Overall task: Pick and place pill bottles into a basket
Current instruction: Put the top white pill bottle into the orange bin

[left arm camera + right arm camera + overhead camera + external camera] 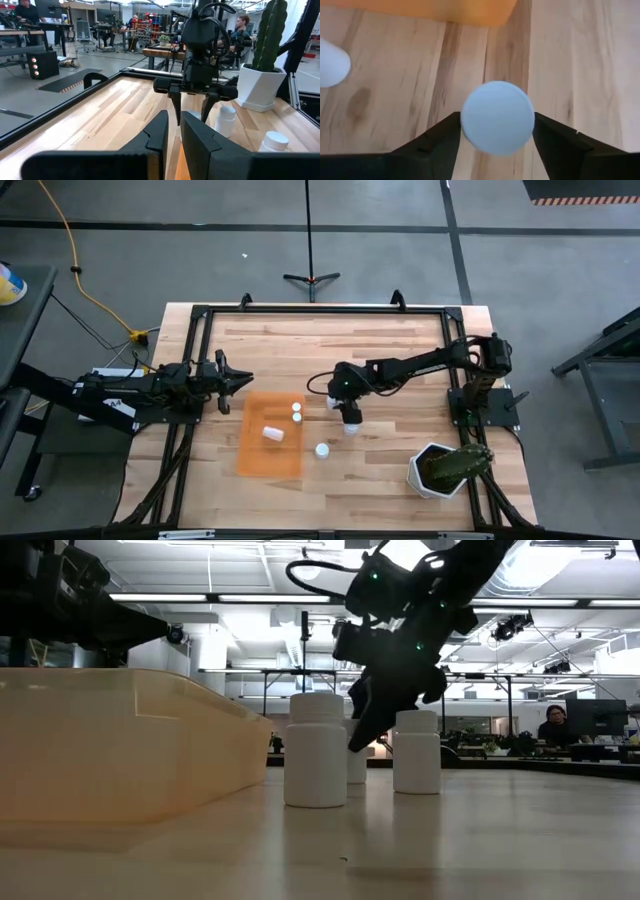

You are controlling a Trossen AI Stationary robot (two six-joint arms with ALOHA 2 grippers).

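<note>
The orange tray (255,455) lies left of the table's middle. It holds two upright pill bottles (296,413) and one lying on its side (273,433). Another bottle (322,450) stands on the wood near the tray's right side. My right gripper (348,418) points down over a standing bottle (497,117), one finger on each side. A further bottle (225,120) stands just beside it. My left gripper (240,380) hovers slightly open and empty at the tray's far left corner. My right gripper comes from above, its fingers pointing down. It has the bottle between its two fingers (445,142), whose inner faces meet the edges of the round white cap (470,117). The bottle stands upright with its base on the table (356,770).
A white pot with a green cactus (440,468) stands at the near right corner. The black frame rail (320,308) runs around the table. People sit at desks in the room behind (553,725).
</note>
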